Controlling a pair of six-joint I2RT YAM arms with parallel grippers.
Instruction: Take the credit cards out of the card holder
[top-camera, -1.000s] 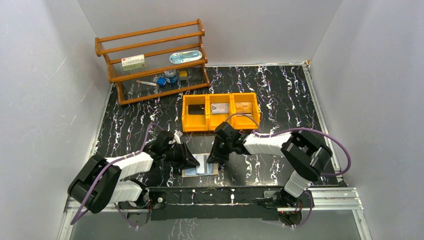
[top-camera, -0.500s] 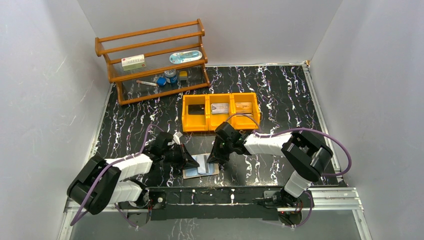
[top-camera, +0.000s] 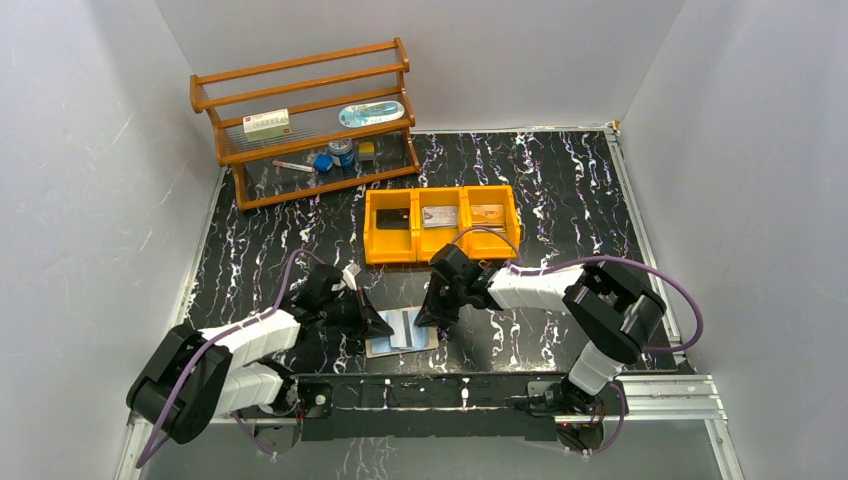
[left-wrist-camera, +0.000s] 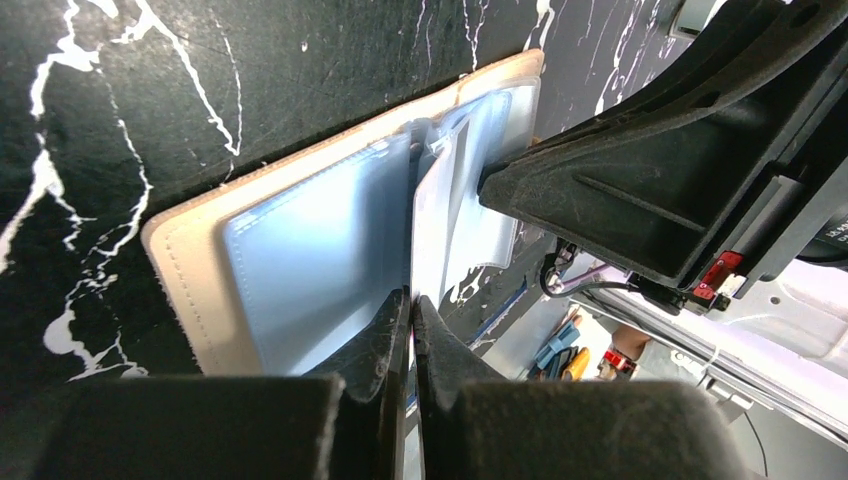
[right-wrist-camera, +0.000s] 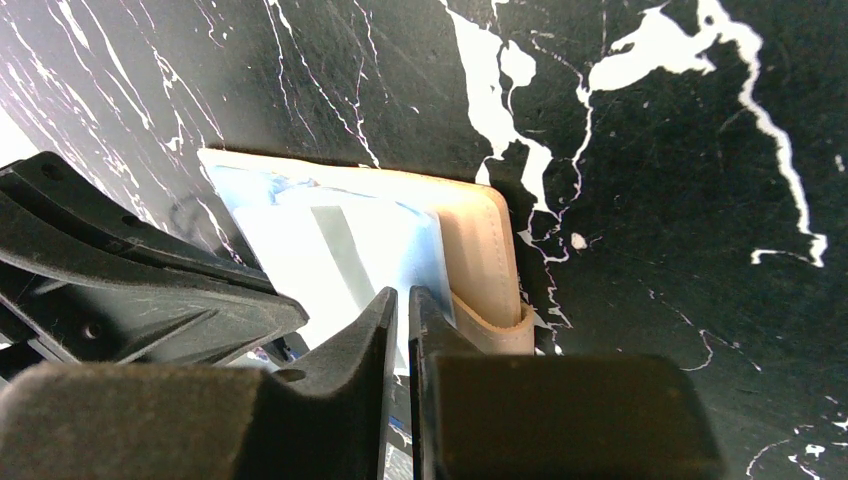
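Note:
The card holder (top-camera: 417, 342) lies open near the table's front edge, showing a tan cover (left-wrist-camera: 185, 260) and pale blue pocket panels (left-wrist-camera: 320, 260). My left gripper (left-wrist-camera: 411, 300) is shut on the edge of a thin pale credit card (left-wrist-camera: 432, 225) standing up at the crease. From the right, my right gripper (right-wrist-camera: 402, 300) is shut on the edge of the right leaf's blue panel (right-wrist-camera: 420, 235), beside the tan cover (right-wrist-camera: 480, 240). In the top view the left gripper (top-camera: 386, 326) and right gripper (top-camera: 437, 321) flank the holder. Three credit cards lie in the yellow bin: dark (top-camera: 392, 217), silvery (top-camera: 440, 216), tan (top-camera: 488, 213).
The yellow three-compartment bin (top-camera: 441, 252) stands just behind the grippers. A wooden rack (top-camera: 300, 110) with small items stands at the back left. White walls close in the table on three sides, and a metal rail (top-camera: 440, 390) runs along the front edge.
My left gripper's jaws have closed onto the pale card at the crease, and the left arm has drawn slightly back to the left. The right gripper has barely moved.

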